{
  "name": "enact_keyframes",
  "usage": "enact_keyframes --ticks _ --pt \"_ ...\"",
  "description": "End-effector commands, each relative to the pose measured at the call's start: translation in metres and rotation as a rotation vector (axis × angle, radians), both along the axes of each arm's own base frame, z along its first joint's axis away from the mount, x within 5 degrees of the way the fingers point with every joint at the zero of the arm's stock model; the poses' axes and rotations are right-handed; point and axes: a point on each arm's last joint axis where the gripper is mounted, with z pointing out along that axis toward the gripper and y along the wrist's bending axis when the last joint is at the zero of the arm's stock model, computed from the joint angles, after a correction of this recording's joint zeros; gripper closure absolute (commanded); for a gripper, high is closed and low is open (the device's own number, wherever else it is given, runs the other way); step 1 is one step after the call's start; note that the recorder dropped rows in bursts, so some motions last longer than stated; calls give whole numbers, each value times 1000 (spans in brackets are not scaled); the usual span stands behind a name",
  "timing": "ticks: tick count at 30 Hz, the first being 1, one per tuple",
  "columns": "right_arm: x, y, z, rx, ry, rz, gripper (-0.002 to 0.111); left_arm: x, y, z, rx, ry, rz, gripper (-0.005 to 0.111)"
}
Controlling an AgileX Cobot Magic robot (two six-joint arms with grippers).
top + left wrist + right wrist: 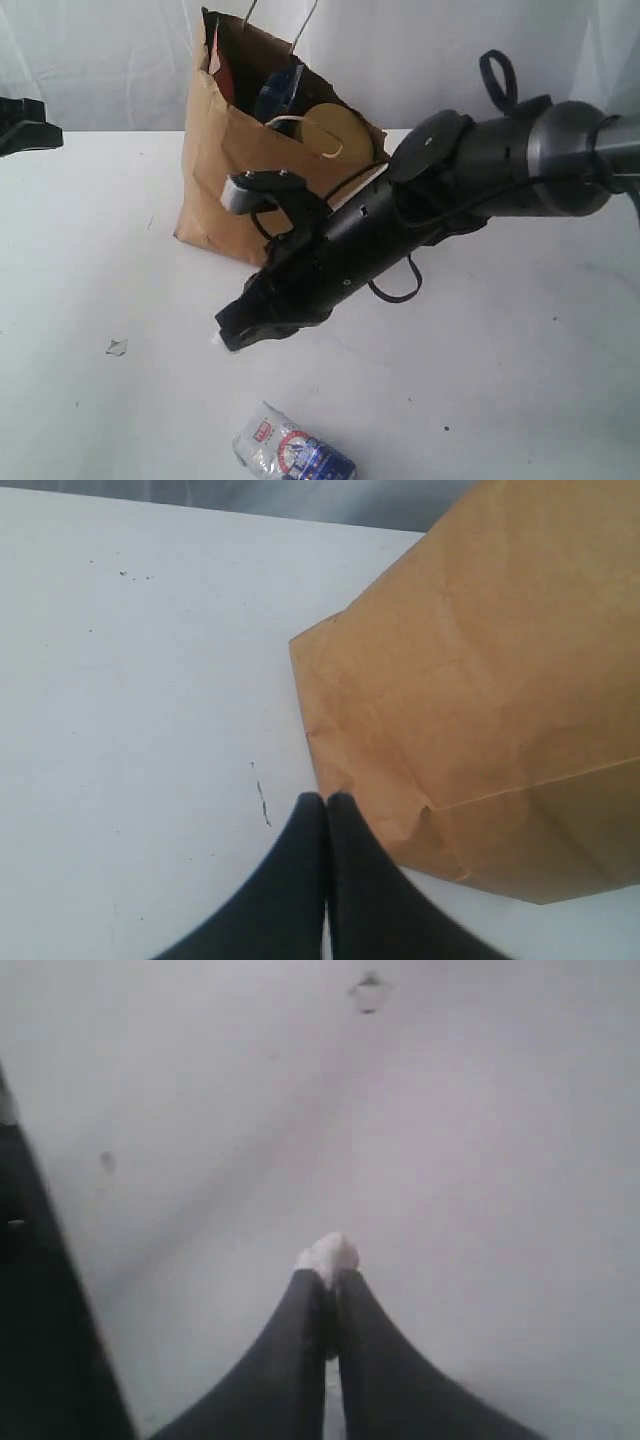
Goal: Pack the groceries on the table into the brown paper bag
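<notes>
Pinching a white bit [328, 1252] with right gripper [226, 338]; small white-blue packet [293, 452] at five o'clock, far from shut, empty left gripper [325, 805].

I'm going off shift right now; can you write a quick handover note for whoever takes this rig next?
The left hand is shut and empty, beside a bottom corner of the brown paper bag.
The right hand is shut, pinching a small white bit low over the table; it looks like a scrap, not a grocery.
Done: the gold-lidded jar and blue spaghetti pack show inside the standing bag; the rest is hard to tell.
Left: the small white-blue packet lies on the table, untouched.
</notes>
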Motion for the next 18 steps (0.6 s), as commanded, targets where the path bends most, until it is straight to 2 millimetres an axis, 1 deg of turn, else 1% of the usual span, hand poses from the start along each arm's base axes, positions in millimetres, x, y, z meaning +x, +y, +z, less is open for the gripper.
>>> enact_keyframes --ticks 1,4,7,9,11,13,15,17,18 --pt "-20 2 34 151 117 67 108 -2 -1 3 -19 -6 -8 107" --pt "-29 4 53 275 154 118 108 -2 -1 3 -19 -6 -8 107" --pt "-32 9 82 456 101 167 108 -2 -1 3 -19 -6 -8 107" --pt "-26 13 104 576 4 158 108 -2 -1 3 -18 -6 -9 107" --pt "-14 17 123 656 -196 114 108 -2 -1 3 -18 -6 -9 107" --pt "4 17 135 657 -414 13 108 -2 -1 3 -18 -6 -9 107" --pt "24 13 139 544 -630 -116 108 -2 -1 3 -18 -6 -9 107" --pt "45 5 142 404 -762 -271 108 -2 -1 3 -17 -5 -9 107" --pt "52 2 142 360 -786 -330 108 -3 -1 3 -18 -5 -11 107"
